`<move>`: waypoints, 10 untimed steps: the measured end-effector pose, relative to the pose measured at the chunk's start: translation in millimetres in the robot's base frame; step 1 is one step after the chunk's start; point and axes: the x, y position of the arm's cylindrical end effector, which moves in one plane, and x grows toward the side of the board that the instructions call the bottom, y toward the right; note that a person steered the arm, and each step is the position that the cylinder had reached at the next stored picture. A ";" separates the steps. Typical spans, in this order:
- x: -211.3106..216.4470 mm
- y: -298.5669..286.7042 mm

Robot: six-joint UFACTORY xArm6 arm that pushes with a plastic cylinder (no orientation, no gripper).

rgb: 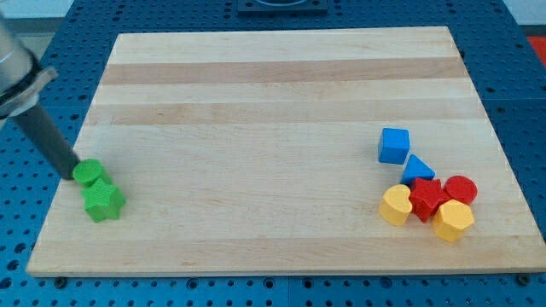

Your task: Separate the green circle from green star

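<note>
The green circle (87,172) lies near the board's left edge, touching the green star (104,201) just below and right of it. The dark rod comes down from the view's upper left. My tip (72,176) rests at the circle's left side, touching it or nearly so.
The wooden board (281,85) fills most of the view, on a blue perforated table. At the lower right is a cluster: a blue cube (393,145), a blue triangle (417,168), a red star (427,199), a red circle (461,188), a yellow heart and a yellow hexagon (453,221).
</note>
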 end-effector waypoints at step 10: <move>133.1 25.3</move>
